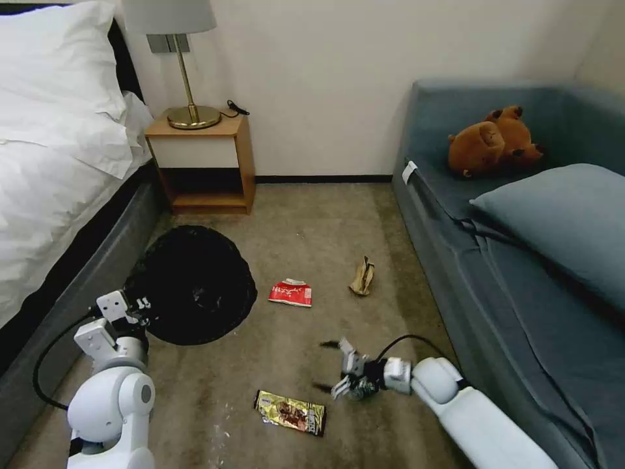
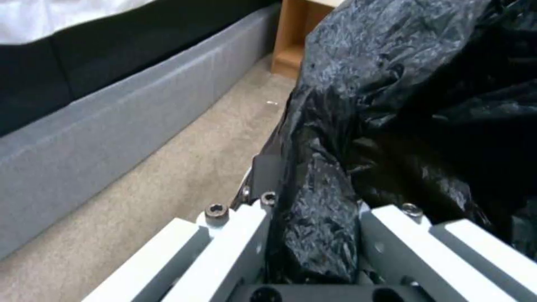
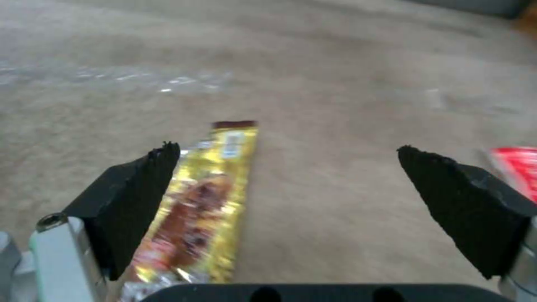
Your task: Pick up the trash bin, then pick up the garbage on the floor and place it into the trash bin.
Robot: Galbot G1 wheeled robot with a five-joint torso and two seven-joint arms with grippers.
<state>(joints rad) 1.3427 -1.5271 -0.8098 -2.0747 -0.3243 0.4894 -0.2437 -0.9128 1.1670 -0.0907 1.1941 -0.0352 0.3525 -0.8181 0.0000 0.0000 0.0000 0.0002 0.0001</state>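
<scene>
The trash bin (image 1: 192, 283) is held up off the floor beside the bed, its black bag (image 2: 392, 105) spread over the rim. My left gripper (image 1: 138, 306) is shut on the near rim, with bag plastic pinched between its fingers (image 2: 235, 239). On the carpet lie a red-and-white packet (image 1: 291, 293), a tan scrap (image 1: 362, 276) and a yellow-brown wrapper (image 1: 290, 412). My right gripper (image 1: 325, 366) hangs open low over the floor, just right of the wrapper. In the right wrist view the wrapper (image 3: 207, 205) lies by one fingertip of the open gripper (image 3: 285, 149), and the red packet (image 3: 517, 167) sits at the edge.
A bed (image 1: 58, 163) with a grey base runs along the left. A wooden nightstand (image 1: 202, 163) with a lamp (image 1: 185, 71) stands at the back wall. A blue-grey sofa (image 1: 514, 260) on the right carries a brown plush toy (image 1: 495, 140) and a cushion (image 1: 566, 215).
</scene>
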